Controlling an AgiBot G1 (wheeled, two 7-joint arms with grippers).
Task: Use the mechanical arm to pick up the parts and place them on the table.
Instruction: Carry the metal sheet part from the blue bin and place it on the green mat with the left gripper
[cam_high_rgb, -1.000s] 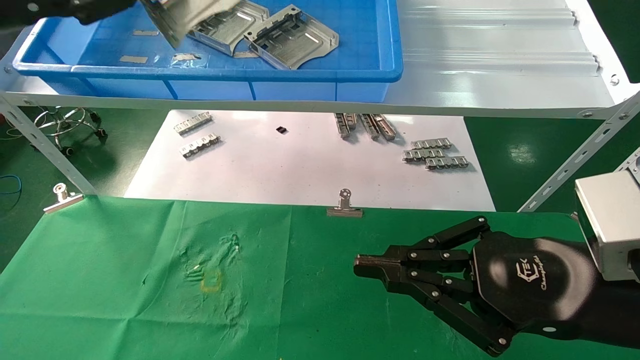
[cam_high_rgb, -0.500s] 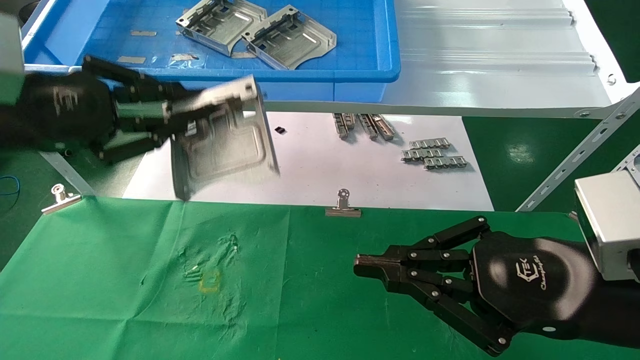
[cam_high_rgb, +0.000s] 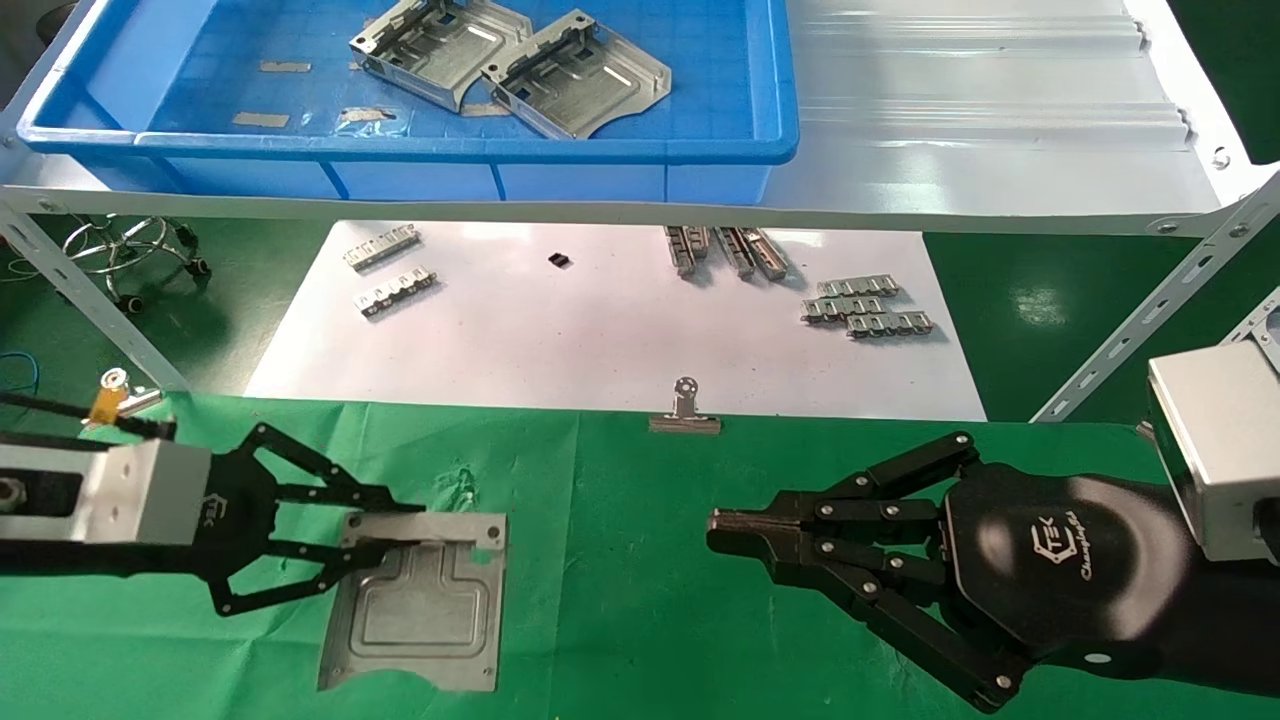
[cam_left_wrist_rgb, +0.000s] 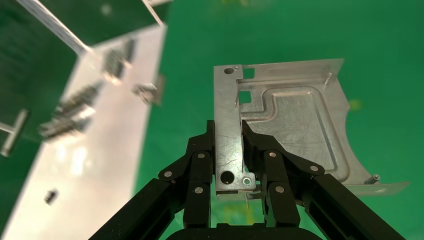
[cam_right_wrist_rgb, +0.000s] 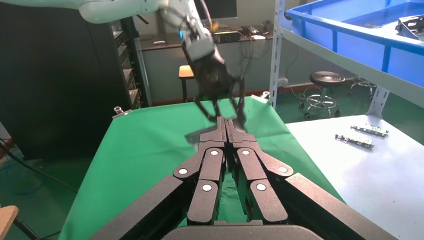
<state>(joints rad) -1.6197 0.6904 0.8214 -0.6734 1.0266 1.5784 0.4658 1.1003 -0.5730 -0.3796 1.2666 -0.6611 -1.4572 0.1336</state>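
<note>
Right wrist jaws hide the part (cam_high_rgb: 425, 600).

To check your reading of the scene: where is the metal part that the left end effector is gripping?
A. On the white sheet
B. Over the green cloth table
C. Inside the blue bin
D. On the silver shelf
B: the left end effector pinches the part by its rim over the green table.

- One silver stamped part (cam_high_rgb: 420, 610) sits low over the green table (cam_high_rgb: 640, 600) near its front-left, its rim pinched by the left gripper (cam_high_rgb: 385, 520).
- Two more parts (cam_high_rgb: 510, 65) lie in the bin (cam_high_rgb: 700, 150) beyond the far edge.
</note>
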